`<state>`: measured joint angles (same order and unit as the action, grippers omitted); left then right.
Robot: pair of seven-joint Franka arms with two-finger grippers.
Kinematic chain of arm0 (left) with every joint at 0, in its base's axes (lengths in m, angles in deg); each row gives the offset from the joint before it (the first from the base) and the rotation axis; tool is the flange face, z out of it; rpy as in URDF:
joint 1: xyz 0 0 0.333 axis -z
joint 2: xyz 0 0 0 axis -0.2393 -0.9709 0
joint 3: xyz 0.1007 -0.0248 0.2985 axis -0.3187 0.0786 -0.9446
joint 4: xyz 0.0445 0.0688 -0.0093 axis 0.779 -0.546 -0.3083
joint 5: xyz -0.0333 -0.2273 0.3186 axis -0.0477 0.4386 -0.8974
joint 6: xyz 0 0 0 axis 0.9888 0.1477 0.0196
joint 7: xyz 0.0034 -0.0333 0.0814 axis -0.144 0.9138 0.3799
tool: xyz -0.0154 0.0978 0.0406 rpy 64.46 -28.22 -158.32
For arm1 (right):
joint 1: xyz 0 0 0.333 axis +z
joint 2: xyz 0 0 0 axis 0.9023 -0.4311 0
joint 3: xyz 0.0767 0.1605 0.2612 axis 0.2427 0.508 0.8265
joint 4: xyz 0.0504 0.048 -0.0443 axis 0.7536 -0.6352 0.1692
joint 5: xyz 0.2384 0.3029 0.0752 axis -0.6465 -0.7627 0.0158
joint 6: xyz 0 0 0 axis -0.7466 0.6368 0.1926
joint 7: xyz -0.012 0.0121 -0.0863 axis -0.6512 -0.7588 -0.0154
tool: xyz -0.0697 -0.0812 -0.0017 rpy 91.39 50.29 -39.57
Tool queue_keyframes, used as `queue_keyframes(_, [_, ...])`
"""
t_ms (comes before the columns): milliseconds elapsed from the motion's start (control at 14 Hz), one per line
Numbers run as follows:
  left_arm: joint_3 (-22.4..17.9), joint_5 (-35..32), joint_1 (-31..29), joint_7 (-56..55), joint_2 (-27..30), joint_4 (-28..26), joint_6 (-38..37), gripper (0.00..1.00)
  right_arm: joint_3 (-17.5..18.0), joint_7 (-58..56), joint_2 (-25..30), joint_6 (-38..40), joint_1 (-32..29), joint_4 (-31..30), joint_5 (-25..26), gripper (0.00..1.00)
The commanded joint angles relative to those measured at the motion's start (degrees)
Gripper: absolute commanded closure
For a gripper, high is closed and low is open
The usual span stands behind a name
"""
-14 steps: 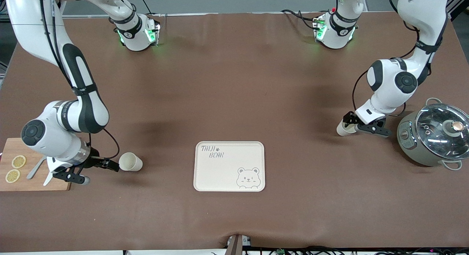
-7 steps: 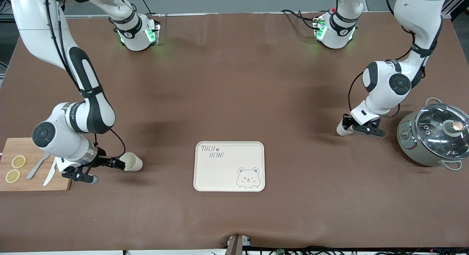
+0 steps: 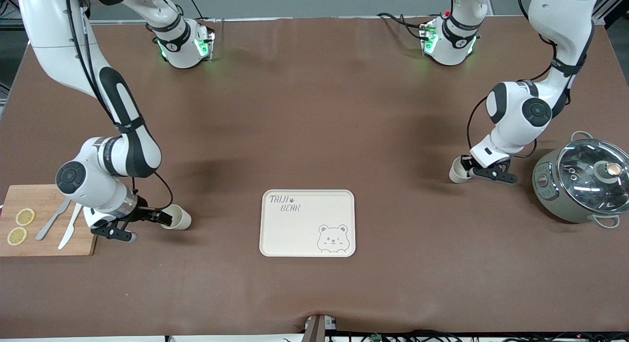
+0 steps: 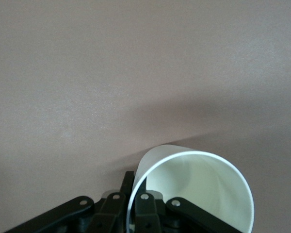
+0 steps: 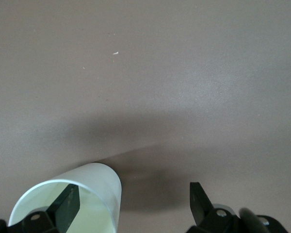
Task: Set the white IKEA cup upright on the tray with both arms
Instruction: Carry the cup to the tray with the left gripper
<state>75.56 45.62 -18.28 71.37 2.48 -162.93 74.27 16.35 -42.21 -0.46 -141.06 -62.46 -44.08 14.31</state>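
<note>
Progress over the last second: right claw slid onto the lying cup; one finger is inside the rim, jaws wide, not pinched yet. Left claw grips the rim of a second cup by the pot. Cream tray on the desk holds nothing.

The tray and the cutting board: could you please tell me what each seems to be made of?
The tray looks like matte cream plastic or a fibre composite: smooth, even colour, moulded rounded rim, printed grey lettering. Which of the two it is cannot be told. The cutting board looks like wood or bamboo with a plain finish: tan colour with faint lengthwise grain.
</note>
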Motion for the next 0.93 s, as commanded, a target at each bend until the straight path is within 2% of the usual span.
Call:
queue_keyframes(0, [0.6, 0.5, -0.7, -0.1, 0.2, 0.3, 0.8, 1.0, 0.0, 0.5, 0.5, -3.0, 0.5, -2.2, -0.7, 0.0])
queue_keyframes(143, [0.7, 0.5, -0.4, -1.1, 0.3, 2.0, 0.8, 1.0, 0.0, 0.5, 0.4, -4.4, 0.6, -2.9, -0.7, 0.0])
queue_keyframes(286, [3.4, 0.6, -0.4, -5.7, 0.5, 5.8, -2.2, 1.0, 0.0, 0.5, 0.5, -4.3, 0.6, -2.9, -0.7, 0.0])
queue_keyframes(500, [6.1, 0.6, 1.5, -13.9, -0.5, 17.3, -16.2, 1.0, 0.0, 0.5, 0.5, -4.0, 0.5, -2.9, -0.7, 0.0])
queue_keyframes(643, [6.3, 0.6, 5.4, -19.2, -4.6, 26.7, -24.5, 1.0, 0.0, 0.5, 0.5, -3.9, 0.5, -2.8, -0.7, 0.0])
queue_keyframes(786, [6.2, 0.5, 11.2, -28.3, -9.1, 34.1, -28.5, 1.0, 0.0, 0.6, 0.6, -3.8, 0.5, -2.8, -0.7, 0.01])
queue_keyframes(857, [6.2, 0.4, 13.5, -32.6, -11.3, 37.3, -28.8, 1.0, 0.0, 0.6, 0.6, -3.7, 0.5, -2.8, -0.7, 0.17])
